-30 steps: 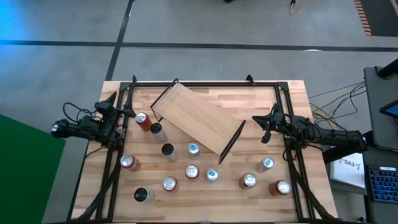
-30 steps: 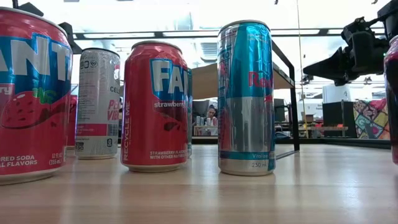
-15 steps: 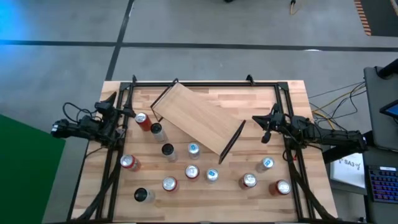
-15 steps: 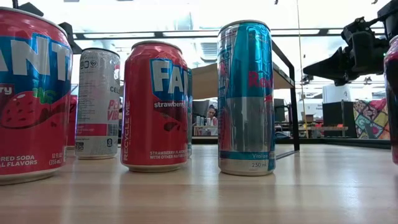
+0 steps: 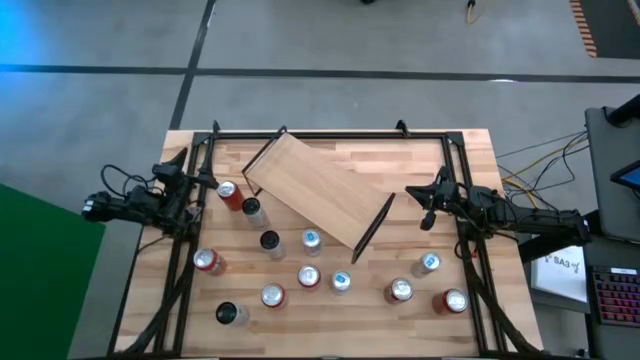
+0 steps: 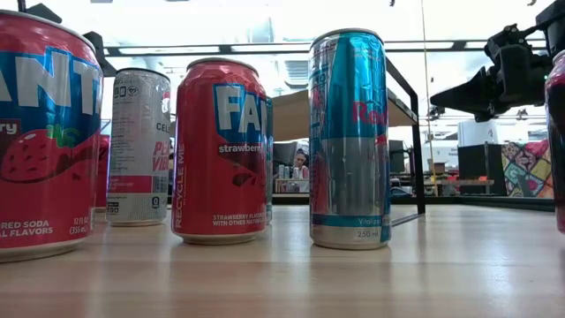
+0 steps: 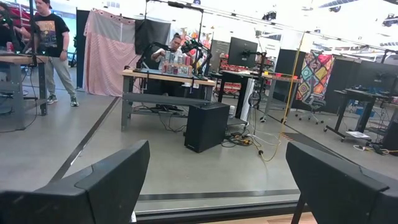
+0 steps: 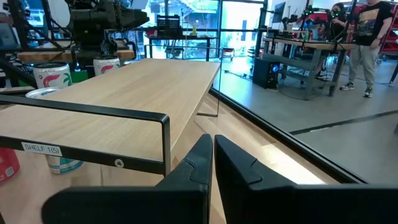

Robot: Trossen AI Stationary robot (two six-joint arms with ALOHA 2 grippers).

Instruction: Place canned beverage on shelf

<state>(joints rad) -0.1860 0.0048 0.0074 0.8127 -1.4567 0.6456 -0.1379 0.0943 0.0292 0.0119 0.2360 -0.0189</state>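
One shelf (image 5: 317, 188) stands on the bench (image 5: 470, 160), set at a slant in the far half, nearer the far left corner, with a thin black frame at each of its two short ends. Nothing rests on its plank.

Twelve cans stand upright on the bench, all off the shelf. Two sit near the left edge by the shelf's left end: a red can (image 5: 228, 192) and a dark-topped can (image 5: 251, 208). One more dark-topped can (image 5: 269, 241) stands just in front of the shelf beside a blue-and-silver can (image 5: 311, 240). A red can (image 5: 207, 261) sits close to the left edge. Three stand in a cluster toward the near edge at the middle (image 5: 307, 277), one dark-topped can (image 5: 228, 313) is near the near left corner, and three more (image 5: 427, 264) are toward the near right corner.

The left pincer (image 5: 205, 181) hovers at the left edge, fingers (image 7: 112, 180) spread wide and holding nothing. The right pincer (image 5: 411, 192) hovers near the right edge just beside the shelf's right end, fingers (image 8: 186, 163) pressed together, empty.
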